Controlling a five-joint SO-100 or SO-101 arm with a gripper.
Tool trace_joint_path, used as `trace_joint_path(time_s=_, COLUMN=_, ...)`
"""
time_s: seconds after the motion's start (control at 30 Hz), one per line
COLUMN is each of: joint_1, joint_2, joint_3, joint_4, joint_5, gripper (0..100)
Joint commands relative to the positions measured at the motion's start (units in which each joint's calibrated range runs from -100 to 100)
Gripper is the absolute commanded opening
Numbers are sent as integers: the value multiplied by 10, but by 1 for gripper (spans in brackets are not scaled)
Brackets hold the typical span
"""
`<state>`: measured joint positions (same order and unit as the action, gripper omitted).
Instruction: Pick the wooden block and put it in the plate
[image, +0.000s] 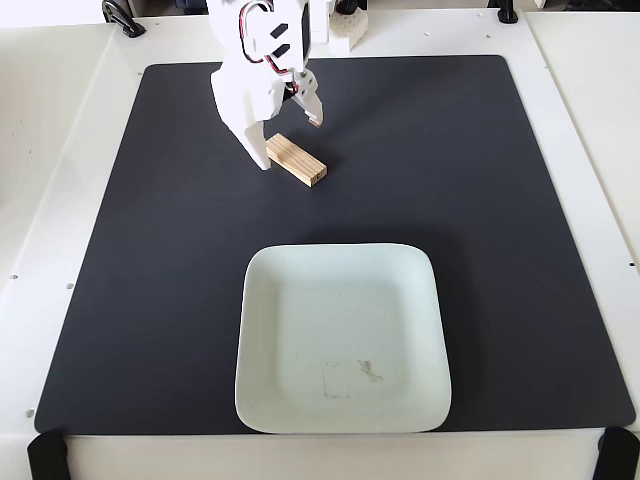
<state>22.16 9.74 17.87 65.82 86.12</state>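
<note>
Wooden block (296, 161): lies flat on the black mat (150, 250) in the upper middle of the frame, a little left of centre.
Block long axis: runs diagonally, from the upper left down to the lower right of the frame; the lower-right end face, showing the layered stripes, points toward the frame's lower right.
Block grain: pale lengthwise stripes follow that same diagonal.
Plate (262, 330): square with rounded corners, pale mint-white, in the lower middle of the frame, well apart from the block and directly below it.
Plate surface: bare apart from a faint scuffed square mark near its lower middle.
Gripper (288, 144): white, reaching down from the top of the frame above the block's upper-left end.
Pincer state: spread apart and holding nothing; the wide left finger (254, 147) comes down just left of the block's upper-left end, and the slimmer orange-tipped finger (312, 112) stands above and to the right of the block.
Contact: the left finger's tip overlaps the block's upper-left corner in this view; whether it touches cannot be told.
Arm (265, 35): white body with red and black wires, entering at the top centre-left of the frame.
Mat: fills most of the frame on a white table (50, 150); block and plate both rest on it.
</note>
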Motion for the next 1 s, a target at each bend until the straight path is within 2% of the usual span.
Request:
trace_joint_path(time_s=0.0, joint_1=-2, joint_2=1, joint_3=7, joint_4=-16, joint_5=0, gripper=35)
trace_joint_path(time_s=0.83, joint_1=5, joint_2=6, joint_3=39, joint_4=-16, joint_5=0, gripper=35)
trace_joint_path(time_s=0.97, joint_1=5, joint_2=7, joint_3=40, joint_4=-16, joint_5=0, gripper=29)
